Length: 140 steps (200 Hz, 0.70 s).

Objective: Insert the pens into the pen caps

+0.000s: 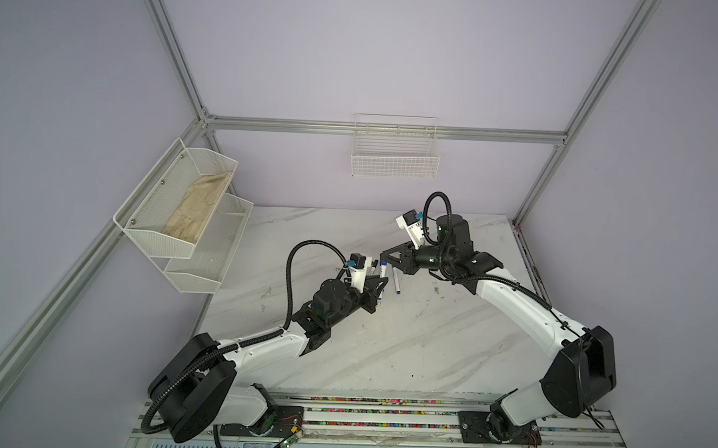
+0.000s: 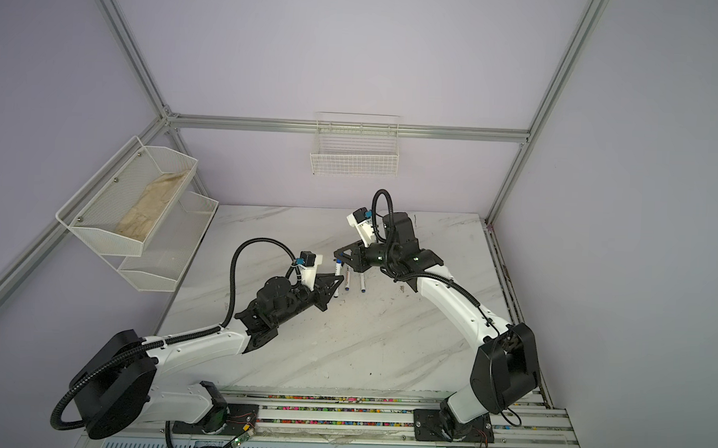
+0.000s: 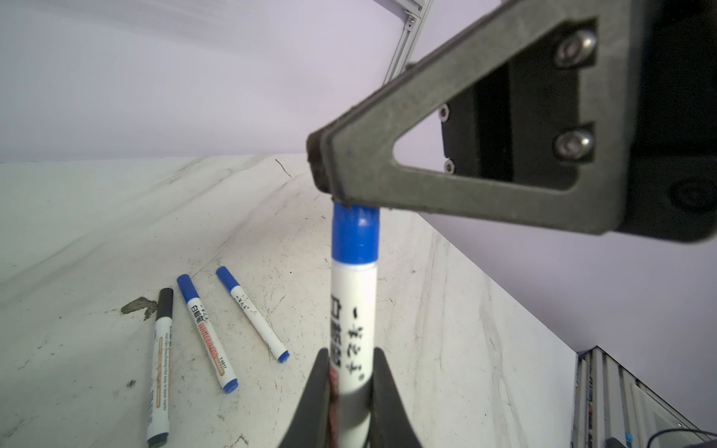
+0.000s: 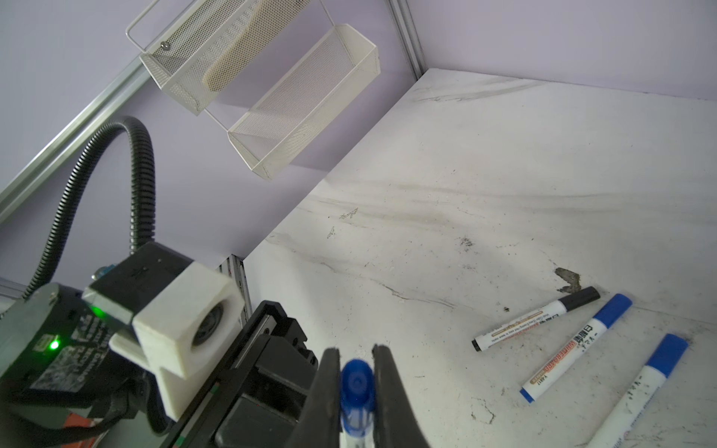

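Your pen (image 3: 354,310) hangs in mid-air between the two arms, which reach toward each other well above the table. The left gripper (image 3: 351,372) pinches its smooth white printed barrel. The right gripper (image 4: 356,368) is clamped on the blue cap (image 3: 355,236) at its tip. Three capped pens (image 3: 205,329) lie close together on the scuffed, marble-patterned table (image 3: 446,310), with plain lilac walls (image 3: 155,77) behind.

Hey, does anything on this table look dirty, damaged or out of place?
A dark grey-green smear stains the table right beside the black pen's cap. Small dark specks dot the surface too. Nothing else stands out.
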Motion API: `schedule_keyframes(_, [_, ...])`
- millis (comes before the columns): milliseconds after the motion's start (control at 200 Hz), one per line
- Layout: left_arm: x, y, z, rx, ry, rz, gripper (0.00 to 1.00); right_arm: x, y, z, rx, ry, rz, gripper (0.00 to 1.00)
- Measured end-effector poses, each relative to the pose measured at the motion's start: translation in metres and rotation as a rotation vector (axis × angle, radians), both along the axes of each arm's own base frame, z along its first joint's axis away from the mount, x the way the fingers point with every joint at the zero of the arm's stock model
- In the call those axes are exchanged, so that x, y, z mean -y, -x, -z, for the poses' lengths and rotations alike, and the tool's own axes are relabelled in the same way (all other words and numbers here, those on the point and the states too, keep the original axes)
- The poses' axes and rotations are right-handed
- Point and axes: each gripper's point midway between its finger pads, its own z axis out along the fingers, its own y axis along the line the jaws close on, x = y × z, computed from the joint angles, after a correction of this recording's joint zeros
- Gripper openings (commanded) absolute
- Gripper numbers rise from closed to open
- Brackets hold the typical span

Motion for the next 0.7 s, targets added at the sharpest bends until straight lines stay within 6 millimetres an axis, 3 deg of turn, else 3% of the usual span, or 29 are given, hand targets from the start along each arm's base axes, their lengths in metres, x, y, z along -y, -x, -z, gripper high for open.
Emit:
schedule_keyframes(395, [-0.007, 0.009, -0.023, 0.030, 0.089, 0.233, 0.00, -0.003, 0.017, -0.025, 0.100, -0.036, -0.069, 0.00])
schedule_keyframes(570, [-0.008, 0.010, -0.021, 0.020, 0.089, 0.253, 0.00, -0.008, 0.018, -0.021, 0.105, -0.020, -0.080, 0.00])
schedule_keyframes(700, [-0.018, 0.001, -0.010, -0.014, 0.060, 0.200, 0.00, -0.027, 0.011, -0.006, 0.156, 0.086, -0.042, 0.00])
